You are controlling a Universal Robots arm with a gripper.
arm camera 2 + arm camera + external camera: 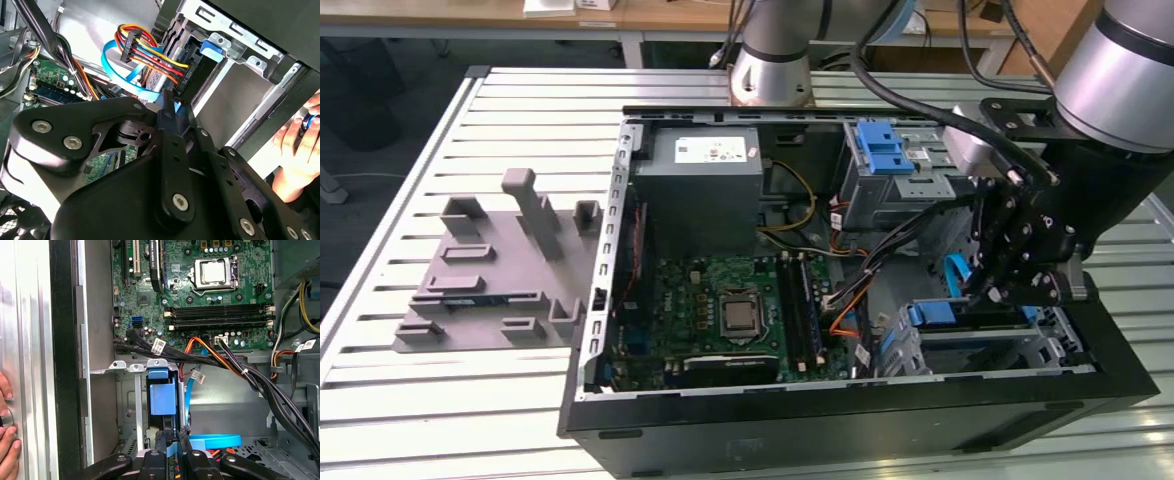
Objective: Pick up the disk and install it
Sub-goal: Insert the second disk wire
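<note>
The disk (947, 314) sits in the metal bay at the case's front corner, on the exterior view's right. Its blue end handle (162, 395) faces out of the bay. My gripper (991, 293) hangs right over that handle. In both wrist views its two black fingers stand close together, pinching a blue edge of the disk's bracket (176, 107). The gripper (173, 437) reaches into the bay just beside the blue handle. The disk's silver body is mostly hidden by the bay and my fingers.
The open computer case holds a green motherboard (734, 310), a grey power-supply box (707, 170) and a drive cage with a blue latch (887, 150). Bundled cables (225, 360) and a blue ribbon cable (120, 65) run beside the bay. A person's hand (300, 145) rests outside the case wall. A grey fixture (494, 270) lies on the table.
</note>
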